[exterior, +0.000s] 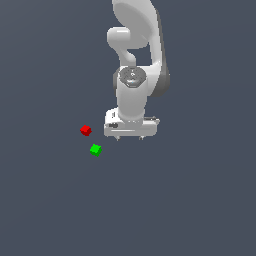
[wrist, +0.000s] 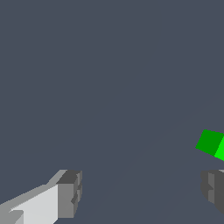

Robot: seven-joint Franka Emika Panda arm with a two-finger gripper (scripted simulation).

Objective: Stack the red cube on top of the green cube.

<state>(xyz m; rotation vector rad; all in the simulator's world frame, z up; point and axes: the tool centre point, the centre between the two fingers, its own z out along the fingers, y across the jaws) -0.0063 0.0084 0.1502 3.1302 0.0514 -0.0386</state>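
Observation:
The red cube (exterior: 86, 130) lies on the dark grey floor at the exterior view's left of the arm. The green cube (exterior: 95, 149) lies just below and slightly right of it, apart from it. My gripper (exterior: 129, 138) hangs to the exterior view's right of both cubes, above the floor, open and empty. In the wrist view the gripper (wrist: 142, 192) shows two fingertips (wrist: 70, 194) spread wide with nothing between them. The green cube (wrist: 212, 143) sits at the picture's edge, outside the fingers. The red cube is out of the wrist view.
The white arm (exterior: 137, 60) rises behind the gripper. The flat dark grey floor (exterior: 190, 200) stretches all around.

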